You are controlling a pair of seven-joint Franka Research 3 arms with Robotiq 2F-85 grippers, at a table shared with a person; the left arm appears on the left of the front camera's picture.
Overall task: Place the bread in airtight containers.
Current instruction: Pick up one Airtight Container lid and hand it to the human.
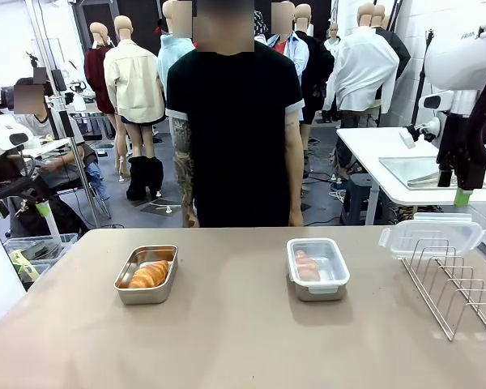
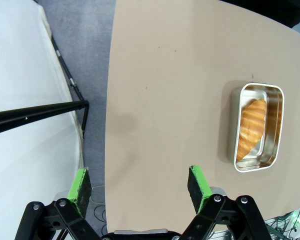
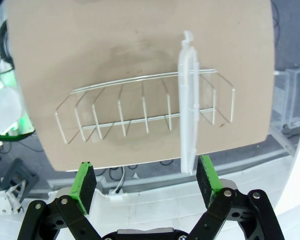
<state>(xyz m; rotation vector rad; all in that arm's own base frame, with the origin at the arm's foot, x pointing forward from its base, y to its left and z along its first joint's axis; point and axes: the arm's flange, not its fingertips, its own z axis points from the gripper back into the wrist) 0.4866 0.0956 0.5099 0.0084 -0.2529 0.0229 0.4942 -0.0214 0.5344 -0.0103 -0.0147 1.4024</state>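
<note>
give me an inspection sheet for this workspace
surface: tan table, bare in the middle
job's things: croissant in open left box; second croissant in right box, clear lid on it; spare lid stands in the wire rack
clutter: nothing seen
grippers: left tool open, above the table edge; right tool open, above the rack
cables: some on the floor behind the person
surroundings: white side table with a metal tray

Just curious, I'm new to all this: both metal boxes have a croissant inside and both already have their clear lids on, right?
Not quite. Each box holds a croissant, but the front view shows a lid on the right box alone. The left box is open, its croissant uncovered. The spare lid stands in the wire rack.
</note>
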